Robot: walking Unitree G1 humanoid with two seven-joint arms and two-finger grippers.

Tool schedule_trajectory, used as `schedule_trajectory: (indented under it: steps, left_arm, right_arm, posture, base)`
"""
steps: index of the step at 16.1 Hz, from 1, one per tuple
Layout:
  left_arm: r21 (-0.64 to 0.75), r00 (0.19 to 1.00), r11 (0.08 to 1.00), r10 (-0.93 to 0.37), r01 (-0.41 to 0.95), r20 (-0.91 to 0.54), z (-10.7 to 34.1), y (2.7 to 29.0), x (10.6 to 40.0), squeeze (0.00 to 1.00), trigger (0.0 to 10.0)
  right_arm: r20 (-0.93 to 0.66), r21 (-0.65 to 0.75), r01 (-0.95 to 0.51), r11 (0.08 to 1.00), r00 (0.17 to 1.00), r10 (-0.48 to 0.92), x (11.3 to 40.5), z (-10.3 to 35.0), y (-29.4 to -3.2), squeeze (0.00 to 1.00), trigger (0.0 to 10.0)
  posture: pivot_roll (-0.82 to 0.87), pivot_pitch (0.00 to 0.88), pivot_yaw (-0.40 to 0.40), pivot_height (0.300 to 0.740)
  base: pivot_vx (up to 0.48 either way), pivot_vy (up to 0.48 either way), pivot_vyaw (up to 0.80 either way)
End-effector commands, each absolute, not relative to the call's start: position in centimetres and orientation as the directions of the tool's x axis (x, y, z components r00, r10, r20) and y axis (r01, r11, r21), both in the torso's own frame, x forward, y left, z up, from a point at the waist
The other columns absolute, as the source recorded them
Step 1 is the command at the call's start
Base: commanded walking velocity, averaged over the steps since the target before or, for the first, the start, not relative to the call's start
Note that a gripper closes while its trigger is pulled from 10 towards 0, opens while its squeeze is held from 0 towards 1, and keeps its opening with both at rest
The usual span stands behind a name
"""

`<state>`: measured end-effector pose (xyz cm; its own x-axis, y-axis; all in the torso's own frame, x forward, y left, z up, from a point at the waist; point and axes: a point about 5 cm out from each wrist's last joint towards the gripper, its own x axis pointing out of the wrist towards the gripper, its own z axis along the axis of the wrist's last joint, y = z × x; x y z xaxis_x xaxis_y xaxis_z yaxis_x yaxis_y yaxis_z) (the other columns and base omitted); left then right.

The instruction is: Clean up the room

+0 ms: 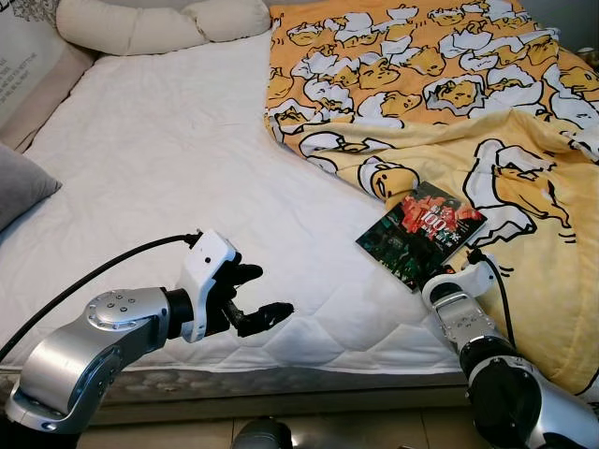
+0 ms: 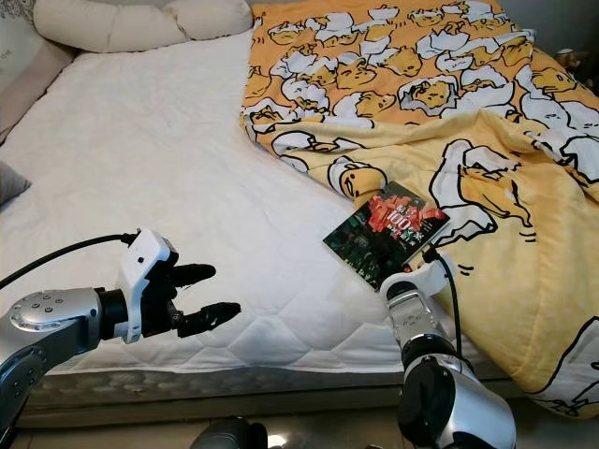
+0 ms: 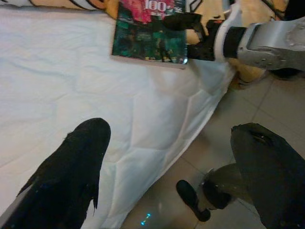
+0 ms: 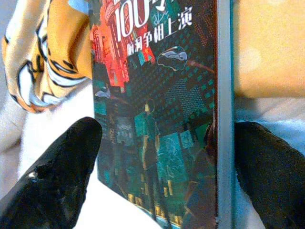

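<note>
A dark book (image 1: 421, 234) with a red and teal cover lies on the white mattress (image 1: 159, 159) near its front right, partly resting on the yellow cartoon-print blanket (image 1: 440, 84). My right gripper (image 4: 167, 131) is open and straddles the book's near end: one finger (image 4: 62, 167) hovers over the cover side, the other (image 4: 271, 167) sits by the page edge. In the left wrist view the right gripper (image 3: 190, 36) meets the book (image 3: 150, 33) at its corner. My left gripper (image 1: 267, 292) hangs open and empty over the mattress's front edge, well to the left of the book.
Cream pillows (image 1: 159, 23) line the head of the bed, and a grey cushion (image 1: 19, 187) lies at the left edge. The blanket covers the bed's right half and drapes over its front. Beige floor tiles (image 3: 248, 109) run below the mattress edge.
</note>
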<state>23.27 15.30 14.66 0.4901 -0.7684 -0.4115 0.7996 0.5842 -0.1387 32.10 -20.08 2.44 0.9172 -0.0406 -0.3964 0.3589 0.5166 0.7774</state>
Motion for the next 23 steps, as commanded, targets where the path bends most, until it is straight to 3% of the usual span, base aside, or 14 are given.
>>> schedule_trajectory:
  steps: [1,2,3,4,5,23]
  left_arm:
    - [-0.154,0.448,0.539,-0.801,0.828,-0.397,14.9,14.7,22.7,1.00,10.0]
    - [-0.162,0.436,0.528,-0.809,0.834,-0.394,14.9,14.6,22.6,1.00,10.0]
    - [-0.166,0.430,0.523,-0.813,0.836,-0.393,14.9,14.4,22.5,1.00,10.0]
    - [-0.166,0.429,0.522,-0.813,0.836,-0.393,14.9,14.3,22.5,1.00,10.0]
    - [-0.166,0.429,0.522,-0.814,0.837,-0.392,14.9,14.3,22.4,1.00,10.0]
    - [-0.169,0.435,0.531,-0.808,0.831,-0.397,14.6,14.5,22.1,1.00,10.0]
  right_arm:
    - [-0.373,0.813,0.333,0.477,0.928,-0.010,32.4,2.7,-19.2,0.00,10.0]
    - [-0.355,0.823,0.313,0.473,0.935,-0.001,32.6,2.9,-18.9,0.00,10.0]
    - [-0.330,0.834,0.285,0.473,0.944,0.012,32.8,3.1,-18.6,0.00,4.9]
    - [-0.307,0.842,0.261,0.472,0.951,0.023,33.0,3.4,-18.4,0.00,1.9]
    - [-0.294,0.848,0.248,0.469,0.955,0.027,33.1,3.5,-18.3,0.00,0.0]
    - [-0.218,0.894,0.180,0.410,0.975,0.046,33.1,3.8,-18.4,0.00,0.0]
  posture:
    - [0.31,0.109,0.131,0.740]
    - [0.31,0.110,0.131,0.740]
    - [0.31,0.111,0.131,0.740]
    - [0.31,0.111,0.131,0.740]
    - [0.31,0.111,0.130,0.740]
    - [0.31,0.088,0.116,0.740]
  base:
    - [0.000,0.000,0.00]
    - [0.000,0.000,0.00]
    - [0.000,0.000,0.00]
    - [0.000,0.000,0.00]
    - [0.000,0.000,0.00]
    - [0.000,0.000,0.00]
